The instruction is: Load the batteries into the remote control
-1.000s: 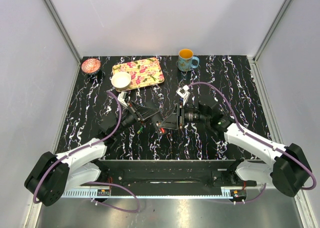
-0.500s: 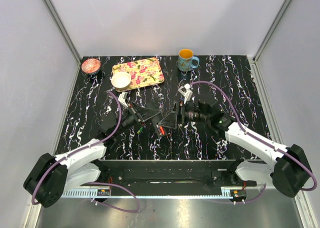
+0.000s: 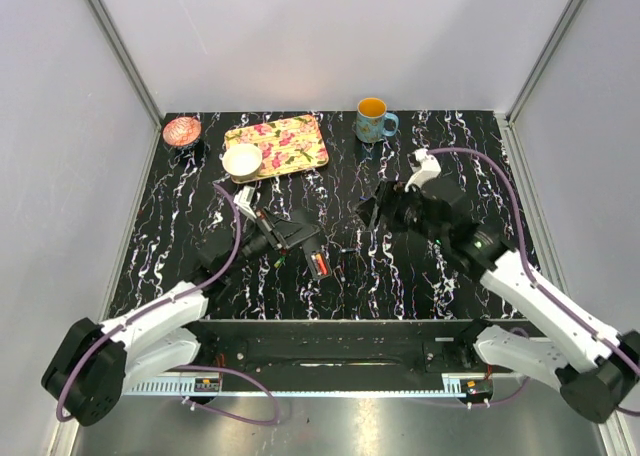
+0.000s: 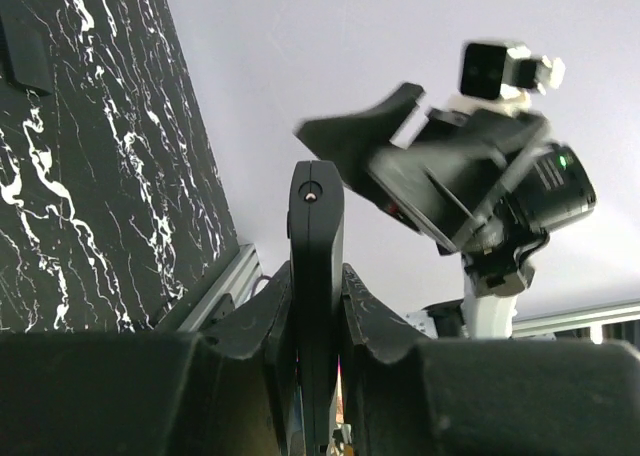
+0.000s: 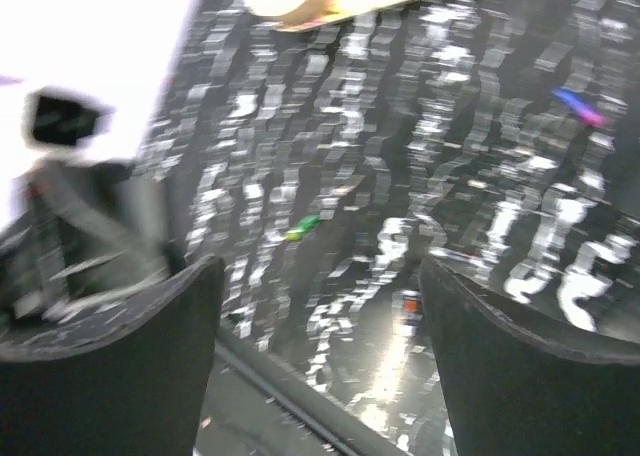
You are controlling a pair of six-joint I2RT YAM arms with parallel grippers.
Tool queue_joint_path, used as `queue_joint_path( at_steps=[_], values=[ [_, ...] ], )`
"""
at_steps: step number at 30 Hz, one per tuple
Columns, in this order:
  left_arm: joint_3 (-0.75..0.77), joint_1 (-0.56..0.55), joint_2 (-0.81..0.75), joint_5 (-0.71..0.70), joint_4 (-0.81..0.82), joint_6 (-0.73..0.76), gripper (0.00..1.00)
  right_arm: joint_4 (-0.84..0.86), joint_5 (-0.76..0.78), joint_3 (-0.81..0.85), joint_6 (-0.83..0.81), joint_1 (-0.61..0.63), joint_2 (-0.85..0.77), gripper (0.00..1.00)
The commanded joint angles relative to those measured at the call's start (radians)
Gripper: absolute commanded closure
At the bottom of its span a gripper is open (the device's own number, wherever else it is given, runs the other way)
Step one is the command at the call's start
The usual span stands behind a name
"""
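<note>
Moved forward and rightward, the right fingers (image 5: 520, 356) spread wide, empty; the left fingers (image 4: 385, 326) clamp the remote control (image 4: 317, 266) edgewise, arm stretched forward.

floral tray (image 3: 285, 141), white bowl (image 3: 242, 161), reddish dish (image 3: 182, 131) and mug (image 3: 373, 122) sit far back.

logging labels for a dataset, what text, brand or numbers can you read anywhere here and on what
No text can be read anywhere.
remote: plain black, no print shows.
orange-red battery: too small to read.
green battery: blurred, unreadable.
mug and tray: patterns only, no words.
right arm: faint white marks, too blurred to read.
</note>
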Motion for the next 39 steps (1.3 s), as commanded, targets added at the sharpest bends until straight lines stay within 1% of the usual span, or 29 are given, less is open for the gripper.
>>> queue_joint_path(
  at_steps=[1, 2, 4, 6, 7, 8, 10, 11, 17, 21, 23, 26, 33, 39],
  values=[
    [-0.006, 0.004, -0.097, -0.051, -0.101, 0.090, 1.00, -0.305, 0.423, 0.103, -0.056, -0.020, 0.195, 0.17],
    [-0.013, 0.004, -0.132, -0.061, -0.127, 0.107, 1.00, -0.334, 0.467, 0.114, -0.070, -0.023, 0.273, 0.21],
    [-0.032, 0.004, -0.169, -0.082, -0.154, 0.123, 1.00, -0.336, 0.495, 0.128, -0.068, -0.043, 0.331, 0.25],
    [-0.038, 0.006, -0.219, -0.096, -0.198, 0.150, 1.00, -0.301, 0.474, 0.124, -0.059, -0.080, 0.403, 0.28],
    [-0.041, 0.006, -0.233, -0.108, -0.212, 0.158, 1.00, -0.282, 0.463, 0.127, -0.062, -0.118, 0.431, 0.29],
    [-0.043, 0.006, -0.249, -0.111, -0.236, 0.172, 1.00, -0.272, 0.449, 0.134, -0.054, -0.138, 0.495, 0.30],
    [-0.044, 0.007, -0.276, -0.117, -0.252, 0.183, 1.00, -0.270, 0.428, 0.174, -0.044, -0.188, 0.563, 0.32],
    [-0.046, 0.009, -0.284, -0.119, -0.264, 0.190, 1.00, -0.271, 0.425, 0.186, -0.037, -0.199, 0.619, 0.36],
    [-0.061, 0.026, -0.312, -0.097, -0.272, 0.187, 1.00, -0.273, 0.399, 0.304, -0.050, -0.224, 0.781, 0.36],
    [-0.075, 0.040, -0.321, -0.084, -0.257, 0.181, 1.00, -0.287, 0.386, 0.369, -0.034, -0.244, 0.842, 0.34],
    [-0.076, 0.041, -0.327, -0.078, -0.256, 0.183, 1.00, -0.290, 0.377, 0.380, -0.027, -0.246, 0.868, 0.31],
    [-0.079, 0.044, -0.330, -0.076, -0.256, 0.184, 1.00, -0.313, 0.380, 0.403, -0.021, -0.252, 0.907, 0.30],
    [-0.072, 0.044, -0.318, -0.071, -0.256, 0.192, 1.00, -0.324, 0.382, 0.416, -0.047, -0.258, 0.951, 0.33],
    [-0.073, 0.044, -0.283, -0.045, -0.223, 0.175, 1.00, -0.304, 0.342, 0.401, -0.082, -0.265, 0.971, 0.35]
  ],
)
